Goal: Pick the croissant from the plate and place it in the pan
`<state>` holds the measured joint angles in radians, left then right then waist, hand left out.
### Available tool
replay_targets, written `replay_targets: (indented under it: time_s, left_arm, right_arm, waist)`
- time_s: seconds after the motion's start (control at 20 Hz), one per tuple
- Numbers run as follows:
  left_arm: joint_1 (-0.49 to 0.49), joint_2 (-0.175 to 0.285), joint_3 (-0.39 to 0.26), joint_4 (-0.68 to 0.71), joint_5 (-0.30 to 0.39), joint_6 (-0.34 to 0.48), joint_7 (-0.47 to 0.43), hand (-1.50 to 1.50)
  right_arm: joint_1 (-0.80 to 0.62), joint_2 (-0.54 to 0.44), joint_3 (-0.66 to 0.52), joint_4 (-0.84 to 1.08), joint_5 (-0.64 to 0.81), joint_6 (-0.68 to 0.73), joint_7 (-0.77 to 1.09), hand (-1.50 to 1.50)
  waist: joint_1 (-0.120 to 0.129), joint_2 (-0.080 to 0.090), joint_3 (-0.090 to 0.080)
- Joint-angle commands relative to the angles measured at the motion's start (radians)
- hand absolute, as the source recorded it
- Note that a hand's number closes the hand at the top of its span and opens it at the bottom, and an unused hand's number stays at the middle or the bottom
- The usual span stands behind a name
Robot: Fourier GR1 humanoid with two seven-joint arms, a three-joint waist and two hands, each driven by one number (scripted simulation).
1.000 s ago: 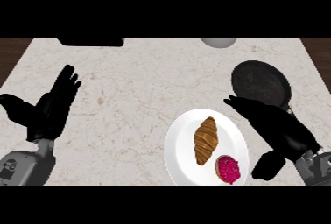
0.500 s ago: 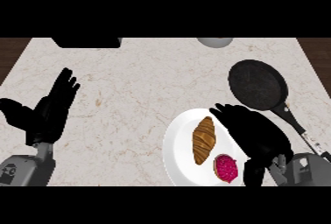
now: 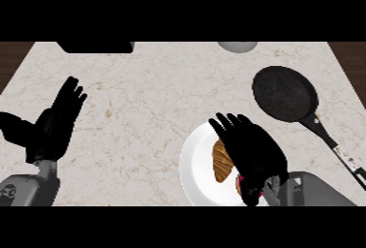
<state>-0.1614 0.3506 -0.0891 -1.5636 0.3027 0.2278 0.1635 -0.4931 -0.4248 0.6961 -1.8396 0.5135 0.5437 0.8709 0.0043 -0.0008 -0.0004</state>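
Observation:
A brown croissant (image 3: pixel 221 163) lies on a white plate (image 3: pixel 194 164) at the lower middle of the counter. My right hand (image 3: pixel 250 147) hovers over the plate with straight fingers, covering the croissant's right side; nothing is held. A small red item (image 3: pixel 241 182) on the plate is mostly hidden under that hand. The black pan (image 3: pixel 285 93) sits empty at the upper right, its handle (image 3: pixel 331 141) running down toward the right edge. My left hand (image 3: pixel 50 123) rests open at the left, fingers up.
A dark box-like object (image 3: pixel 95 46) stands at the counter's back left. A grey round object (image 3: pixel 236 46) sits at the back edge, right of centre. Dark wood (image 3: pixel 11 53) shows beyond the counter's left edge.
My right hand has moved left from beside the pan handle to over the plate and croissant. The pan is now fully uncovered. My left hand has stayed put.

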Motion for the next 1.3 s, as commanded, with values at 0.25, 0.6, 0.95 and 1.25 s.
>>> replay_targets:
  time_s: [0.25,0.6,0.95,1.25]
  left_arm:
    - [-0.043,-0.051,0.01,0.013,-0.053,0.017,0.029,0.0]
    - [0.007,-0.079,0.029,0.055,-0.075,-0.05,-0.05,0.0]
    - [0.011,-0.059,0.085,-0.012,-0.074,-0.08,0.036,0.0]
    - [-0.007,-0.079,0.122,0.028,-0.087,-0.133,0.013,0.0]
  right_arm:
    - [-0.042,0.144,-0.045,0.148,0.09,0.114,0.069,-1.5]
    - [0.008,0.2,-0.047,0.298,0.245,0.018,-0.067,-1.5]
    - [0.115,0.164,-0.066,0.336,0.34,0.002,-0.201,-1.5]
    - [0.055,0.27,-0.144,0.455,0.408,0.013,-0.26,-1.5]
  waist:
    - [-0.002,0.001,0.0]
    - [0.0,0.002,0.0]
    - [-0.003,0.0,0.0]
    - [-0.002,0.001,0.0]
